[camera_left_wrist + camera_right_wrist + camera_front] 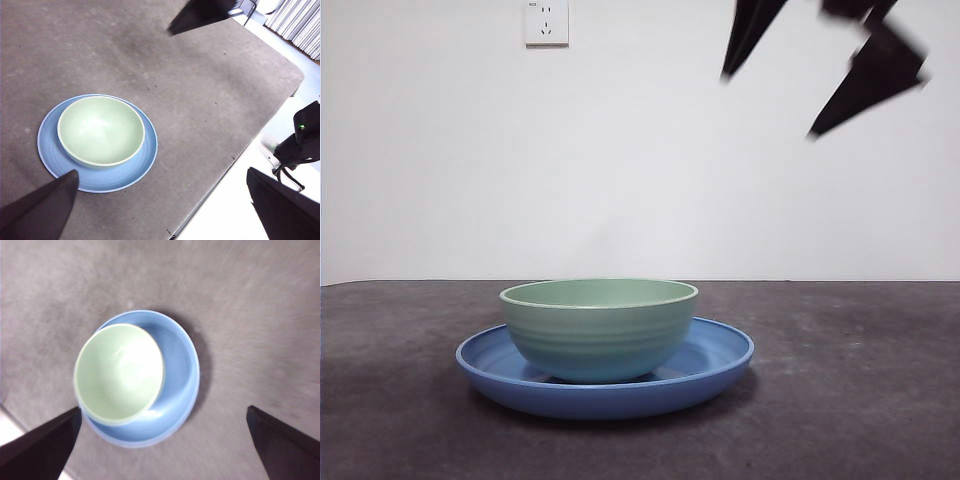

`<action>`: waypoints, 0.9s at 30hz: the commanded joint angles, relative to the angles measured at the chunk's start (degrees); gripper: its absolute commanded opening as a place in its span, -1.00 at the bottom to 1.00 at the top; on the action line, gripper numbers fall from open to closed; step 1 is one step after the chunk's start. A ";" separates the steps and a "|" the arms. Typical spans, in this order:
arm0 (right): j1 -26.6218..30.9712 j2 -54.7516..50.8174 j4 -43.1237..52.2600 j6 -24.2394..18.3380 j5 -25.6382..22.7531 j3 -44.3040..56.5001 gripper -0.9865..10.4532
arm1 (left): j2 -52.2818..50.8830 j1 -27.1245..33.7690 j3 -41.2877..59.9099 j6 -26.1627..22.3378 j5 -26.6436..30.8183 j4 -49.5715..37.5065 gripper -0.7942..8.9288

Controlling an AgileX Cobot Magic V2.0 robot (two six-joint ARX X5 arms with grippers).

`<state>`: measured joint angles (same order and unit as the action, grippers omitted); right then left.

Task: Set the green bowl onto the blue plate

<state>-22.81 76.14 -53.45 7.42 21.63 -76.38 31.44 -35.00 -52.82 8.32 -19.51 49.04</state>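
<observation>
Pale mint green, faintly ridged on the outside, the green bowl (599, 328) sits upright inside the blue plate (720, 352), and I see nothing in it but a glossy inner wall. From above it is off-centre: in my right wrist view the green bowl (119, 373) crowds one side of the blue plate (179, 367), leaving a wide crescent of bare blue on the other. My left wrist view shows the same, the green bowl (101, 130) resting on the blue plate (142, 162) with more plate showing on one side.

The plate lies flat on the counter (860, 400), a dark grey, mottled, matt surface with light scuffs. In the left wrist view the counter (200, 100) ends at a pale edge, with light floor and some black stands beyond it. Behind the counter is a plain white wall (620, 170) carrying a white power socket (546, 21).

Neither tool touches anything. The right tool (162, 440) hangs high over the bowl and plate with its jaws spread wide apart, nothing between them. The left tool (170, 200) is also up off the counter, jaws spread wide, the dishes near one jaw. In the front view, black jaws (820, 60) show blurred at the upper right, well above the dishes; I cannot tell which arm they belong to.
</observation>
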 commanded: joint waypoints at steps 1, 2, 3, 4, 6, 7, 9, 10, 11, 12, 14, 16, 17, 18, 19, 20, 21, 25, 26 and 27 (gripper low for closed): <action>-0.37 -4.37 -3.06 -3.08 -1.22 -0.87 0.22 | 0.24 -0.26 -0.55 0.15 -0.28 -0.68 0.39; -0.37 -6.12 -4.57 -3.67 -1.22 -0.81 0.23 | 0.24 -0.26 -0.55 0.13 -0.28 -0.68 0.39; -0.37 -7.50 -5.75 -4.00 -1.22 -0.79 0.23 | 0.24 -0.26 -0.55 0.13 -0.28 -0.68 0.39; -0.37 -9.07 -7.02 -4.13 -1.18 -0.72 0.23 | 0.24 -0.26 -0.55 0.15 -0.28 -0.70 0.39; -0.55 -12.17 -8.59 -4.83 -0.87 -0.33 0.22 | 0.24 -0.26 -0.55 0.13 -0.28 -0.70 0.39; -0.81 -13.55 -8.74 -4.94 -0.87 0.04 0.22 | 0.24 -0.26 -0.55 0.13 -0.28 -0.72 0.39; -1.88 -16.85 -8.35 -5.07 -0.87 1.53 0.22 | 0.24 -0.26 -0.55 0.15 -0.28 -0.72 0.39; -2.43 -18.34 -7.91 -5.09 -0.87 2.49 0.22 | 0.24 -0.26 -0.55 0.15 -0.28 -0.70 0.39; -3.02 -19.93 -7.37 -5.09 -0.90 3.74 0.22 | 0.24 -0.26 -0.55 0.15 -0.28 -0.72 0.39; -3.63 -21.57 -6.69 -5.09 -0.85 5.25 0.22 | 0.24 -0.26 -0.55 0.15 -0.28 -0.72 0.39; -4.63 -24.65 -5.18 -5.09 -0.87 8.26 0.22 | 0.24 -0.26 -0.55 0.13 -0.28 -0.72 0.39; -5.44 -27.52 -3.72 -5.03 -0.85 11.26 0.22 | 0.24 -0.26 -0.55 0.15 -0.28 -0.70 0.39; -5.75 -28.87 -3.13 -4.96 -0.87 12.70 0.22 | 0.24 -0.26 -0.55 0.15 -0.28 -0.70 0.39; -6.01 -30.18 -2.64 -4.83 -0.85 14.10 0.22 | 0.24 -0.26 -0.55 0.15 -0.28 -0.70 0.39; -6.16 -31.26 -2.25 -4.74 -0.85 15.26 0.22 | 0.24 -0.26 -0.55 0.15 -0.28 -0.70 0.39; -6.27 -32.39 -2.01 -4.68 -0.90 16.57 0.22 | 0.24 -0.26 -0.55 0.13 -0.28 -0.72 0.39; -6.27 -33.38 -1.81 -4.66 -0.87 17.77 0.22 | 0.24 -0.26 -0.55 0.13 -0.28 -0.72 0.39; -6.27 -36.44 -1.40 -4.13 -0.87 21.57 0.22 | 0.24 -0.26 -0.55 0.13 -0.28 -0.72 0.39; -6.27 -37.05 -1.18 -3.78 -0.85 22.32 0.22 | 0.24 -0.26 -0.55 0.13 -0.28 -0.70 0.39; -6.27 -37.44 -0.79 -3.45 -0.79 22.91 0.22 | 0.24 -0.26 -0.55 0.13 -0.28 -0.70 0.39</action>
<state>-28.62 38.52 -55.22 3.22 20.80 -53.28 31.44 -35.00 -52.82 8.32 -19.51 49.04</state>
